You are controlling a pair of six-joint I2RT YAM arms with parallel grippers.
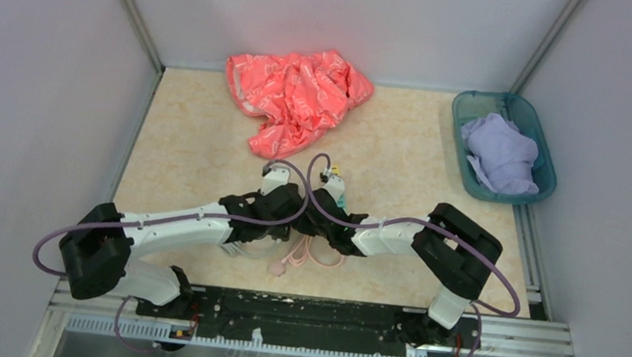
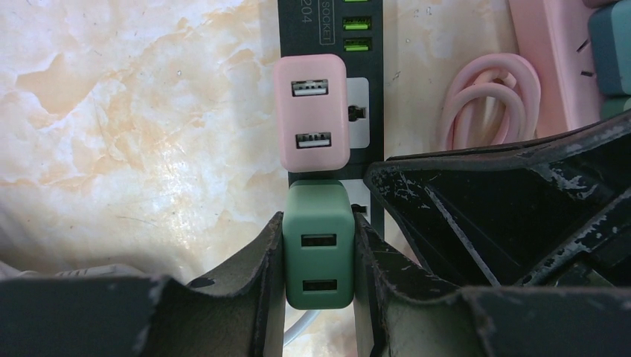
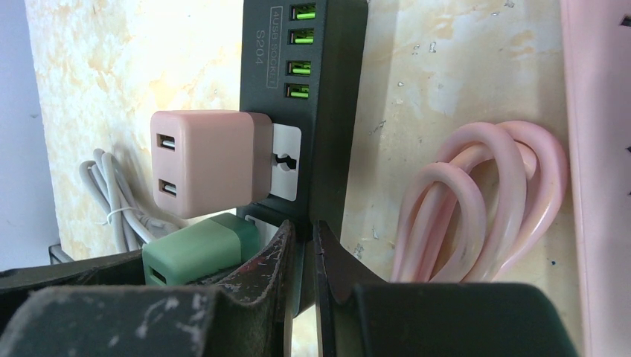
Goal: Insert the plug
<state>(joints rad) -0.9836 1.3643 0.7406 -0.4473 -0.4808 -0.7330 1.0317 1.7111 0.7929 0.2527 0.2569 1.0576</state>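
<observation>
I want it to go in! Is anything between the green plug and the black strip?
Nothing visible. The left tool holds the green plug at the black strip; the pink plug sits beside it, not between.

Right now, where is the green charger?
In the left wrist view, the green charger is gripped by the left hand, against the black power strip, just below the pink charger.
</observation>
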